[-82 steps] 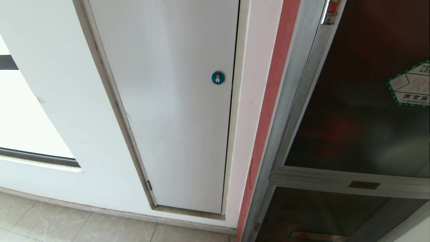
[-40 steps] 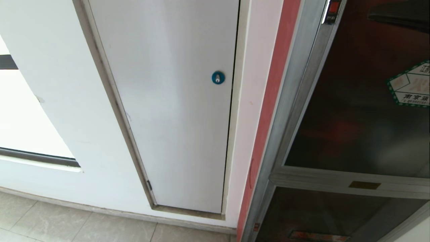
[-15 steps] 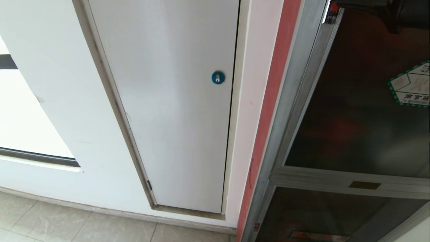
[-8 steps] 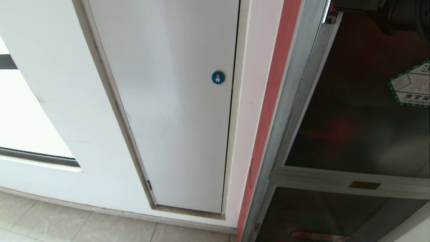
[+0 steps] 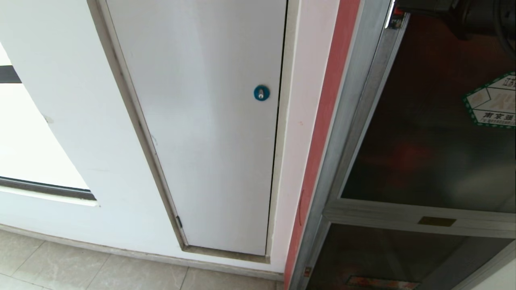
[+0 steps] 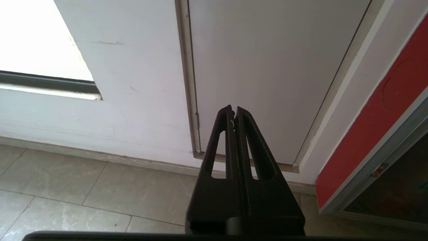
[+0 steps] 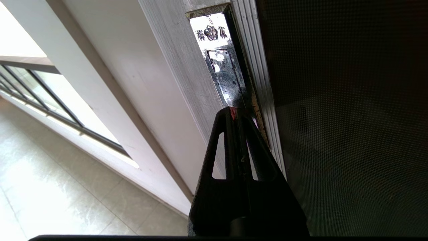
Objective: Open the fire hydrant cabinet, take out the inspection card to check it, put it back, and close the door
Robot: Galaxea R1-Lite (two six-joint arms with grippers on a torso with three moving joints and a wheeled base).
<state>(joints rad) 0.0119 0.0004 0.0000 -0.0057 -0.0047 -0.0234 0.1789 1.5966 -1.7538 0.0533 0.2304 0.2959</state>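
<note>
The fire hydrant cabinet stands at the right, its silver frame beside a red strip. Its door is dark tinted glass with a green-bordered sticker. My right gripper is shut, its tips against the small red latch at the door's edge, below a shiny metal lock plate. A sliver of red shows at the fingertips. In the head view only the dark right arm shows, at the top right. My left gripper is shut and empty, in the air before the white panel. The inspection card is hidden.
A plain white panel with a blue round lock fills the wall left of the cabinet. A smaller lower dark glass panel sits under the door. Tiled floor runs along the wall's foot, and a window is at far left.
My right arm has come into the top right of the head view and moved left onto the latch, now covering most of it. The left arm has not moved.
</note>
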